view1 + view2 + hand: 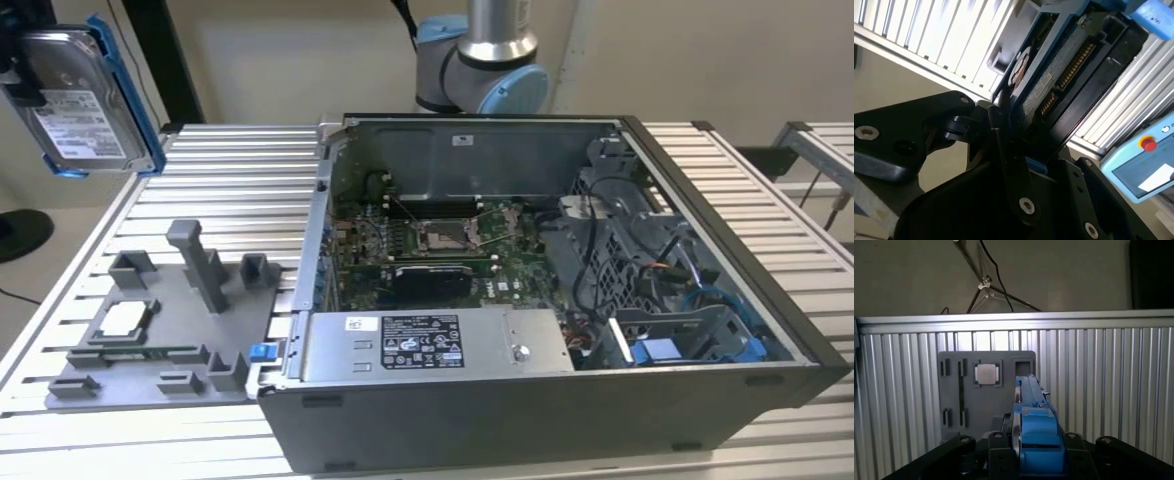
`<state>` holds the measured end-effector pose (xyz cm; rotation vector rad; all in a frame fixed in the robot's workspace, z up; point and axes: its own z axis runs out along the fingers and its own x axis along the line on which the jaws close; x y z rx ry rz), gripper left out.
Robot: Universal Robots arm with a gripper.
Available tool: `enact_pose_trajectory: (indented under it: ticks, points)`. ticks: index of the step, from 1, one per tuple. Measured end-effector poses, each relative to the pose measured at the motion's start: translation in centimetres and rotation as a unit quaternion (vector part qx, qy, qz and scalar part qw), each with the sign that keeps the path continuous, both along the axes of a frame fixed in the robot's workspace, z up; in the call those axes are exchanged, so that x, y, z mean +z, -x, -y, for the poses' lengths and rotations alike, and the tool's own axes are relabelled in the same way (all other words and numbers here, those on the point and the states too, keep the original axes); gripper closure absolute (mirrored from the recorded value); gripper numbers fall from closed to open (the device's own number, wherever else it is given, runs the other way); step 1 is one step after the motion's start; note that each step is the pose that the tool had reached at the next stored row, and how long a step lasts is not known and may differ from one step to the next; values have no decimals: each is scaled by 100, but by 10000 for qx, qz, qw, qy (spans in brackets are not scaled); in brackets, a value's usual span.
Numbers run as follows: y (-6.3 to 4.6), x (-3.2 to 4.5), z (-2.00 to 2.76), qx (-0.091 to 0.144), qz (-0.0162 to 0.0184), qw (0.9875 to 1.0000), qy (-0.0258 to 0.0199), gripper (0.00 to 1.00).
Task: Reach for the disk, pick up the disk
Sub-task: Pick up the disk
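The disk (80, 100), a silver-grey drive with a white label in a bright blue bracket, hangs upright in the air at the exterior view's upper left, above the table's far corner. My gripper (19, 72) is shut on it from the exterior view's left. In the first wrist view the disk (1033, 422) stands edge-on between my black fingers (998, 452), above the grey fixture. The second wrist view shows the disk (1054, 85) clamped in my gripper (1021, 147), its connector edge facing the camera.
An open computer case (561, 300) fills the table's middle and the exterior view's right. A grey fixture (160, 340) with upright posts and a small square silver chip (123, 318) lies beneath the disk. The arm's base (481, 60) stands behind the case. A pendant (1144, 160) lies beside the slatted table (227, 180).
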<state>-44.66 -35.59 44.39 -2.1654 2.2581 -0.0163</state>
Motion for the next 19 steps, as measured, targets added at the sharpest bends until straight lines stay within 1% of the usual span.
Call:
enact_pose_trajectory:
  ticks: [7,19]
  points:
    - [0,116,0,0,0,10000,0,100]
    - [0,380,0,0,0,10000,0,100]
